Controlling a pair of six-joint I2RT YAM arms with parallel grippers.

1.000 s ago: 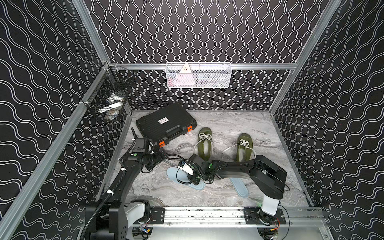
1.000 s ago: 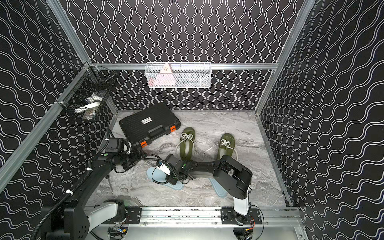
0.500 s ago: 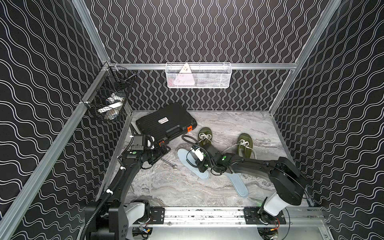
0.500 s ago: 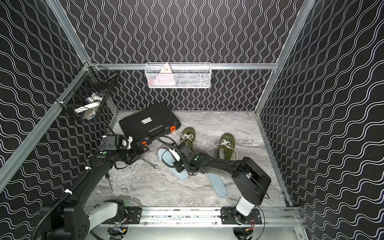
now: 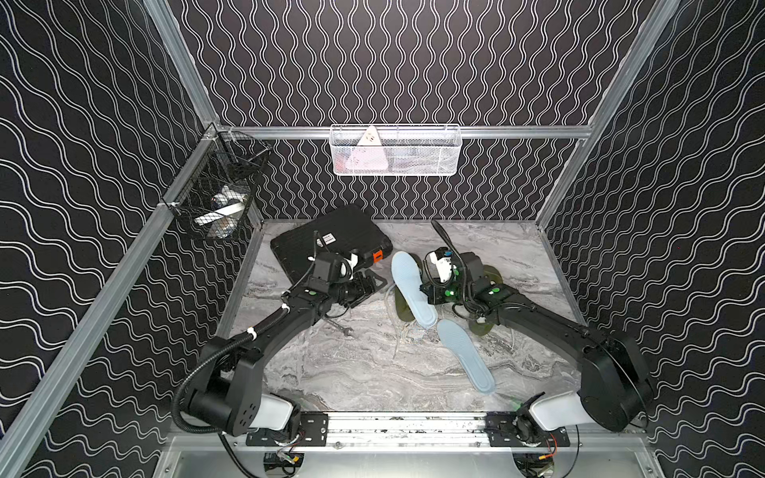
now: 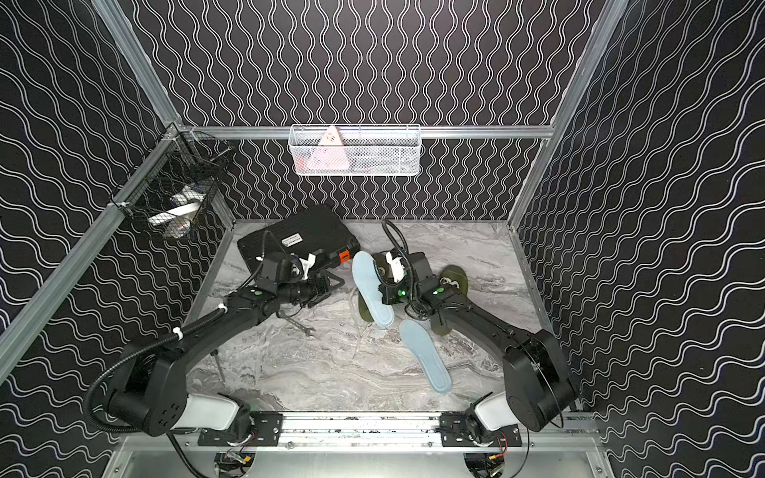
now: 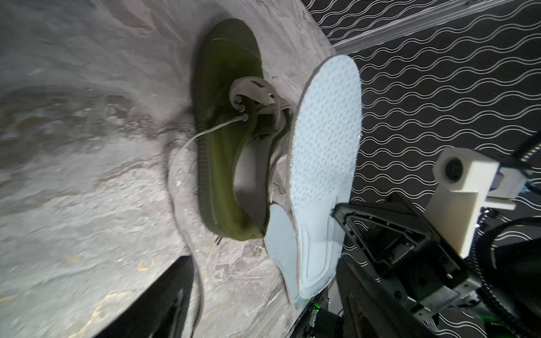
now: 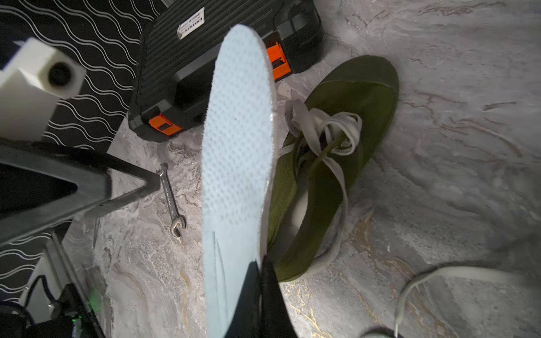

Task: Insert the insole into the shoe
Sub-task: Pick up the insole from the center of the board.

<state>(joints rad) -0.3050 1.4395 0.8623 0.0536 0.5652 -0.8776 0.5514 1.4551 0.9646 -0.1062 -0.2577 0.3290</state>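
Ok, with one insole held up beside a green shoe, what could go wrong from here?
1. The right gripper pinches the insole only by its side edge, so the long free forefoot may bend or swing when pushed in.
2. Bunched laces lie over the shoe near its opening and could snag the insole's tip.
3. The left gripper is open and off the shoe, so nothing braces it and it may slide.
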